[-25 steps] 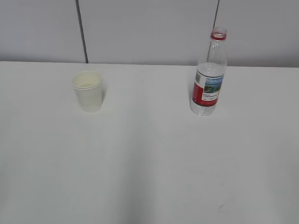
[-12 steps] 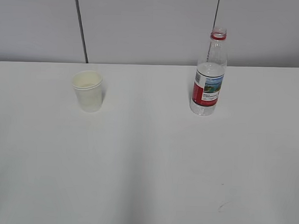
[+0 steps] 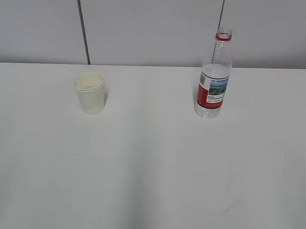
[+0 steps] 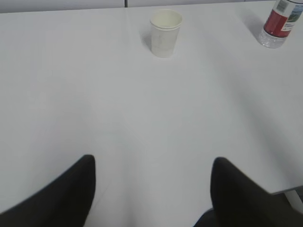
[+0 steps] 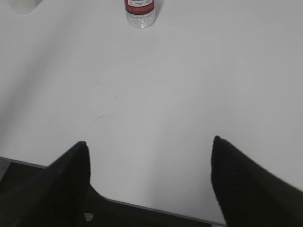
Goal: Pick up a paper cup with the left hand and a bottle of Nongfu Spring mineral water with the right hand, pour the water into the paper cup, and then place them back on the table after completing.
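A white paper cup (image 3: 89, 92) stands upright on the white table (image 3: 151, 169) at the left; it also shows in the left wrist view (image 4: 165, 32). An uncapped clear bottle (image 3: 213, 76) with a red label and red neck ring stands at the right, about half full of clear water; its base shows in the right wrist view (image 5: 140, 12) and in the left wrist view (image 4: 280, 23). My left gripper (image 4: 152, 163) is open and empty, far in front of the cup. My right gripper (image 5: 149, 144) is open and empty over the table's near edge, far from the bottle. Neither arm shows in the exterior view.
A grey panelled wall (image 3: 146, 29) stands behind the table. A faint scratch mark (image 5: 105, 116) lies on the tabletop between my right gripper and the bottle. The table's front edge (image 5: 156, 210) runs under my right gripper.
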You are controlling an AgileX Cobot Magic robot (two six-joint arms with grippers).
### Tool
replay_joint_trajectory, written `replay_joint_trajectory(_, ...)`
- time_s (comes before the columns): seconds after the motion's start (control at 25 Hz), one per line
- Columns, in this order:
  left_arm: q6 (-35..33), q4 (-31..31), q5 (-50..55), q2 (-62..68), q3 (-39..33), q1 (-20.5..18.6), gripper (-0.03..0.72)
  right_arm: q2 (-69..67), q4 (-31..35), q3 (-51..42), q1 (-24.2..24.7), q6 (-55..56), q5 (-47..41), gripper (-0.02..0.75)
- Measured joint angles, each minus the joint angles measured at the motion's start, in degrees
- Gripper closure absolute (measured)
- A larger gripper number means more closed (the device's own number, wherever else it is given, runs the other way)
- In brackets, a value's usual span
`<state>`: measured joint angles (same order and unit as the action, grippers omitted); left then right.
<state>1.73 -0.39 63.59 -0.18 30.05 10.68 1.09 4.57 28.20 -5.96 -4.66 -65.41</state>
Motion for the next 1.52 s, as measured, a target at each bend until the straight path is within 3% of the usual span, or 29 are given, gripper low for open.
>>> replay_joint_trajectory(0.36, -0.2, 0.4, 0.0, 0.0, 0.0, -0.1, 0.229, 0.0, -0.1, 0.0, 0.1, 0.0, 0.0, 0.15)
replay_joint_trajectory(0.76, -0.2, 0.4, -0.1, 0.0, 0.0, -5.7, 0.248, 0.0, -0.1, 0.0, 3.1, 0.0, 0.0, 0.15)
replay_joint_trajectory(1.52, -0.2, 0.1, -0.1, 0.0, 0.0, -6.0, 0.262, 0.0, -0.2, 0.0, 3.2, -0.1, 0.0, 0.15)
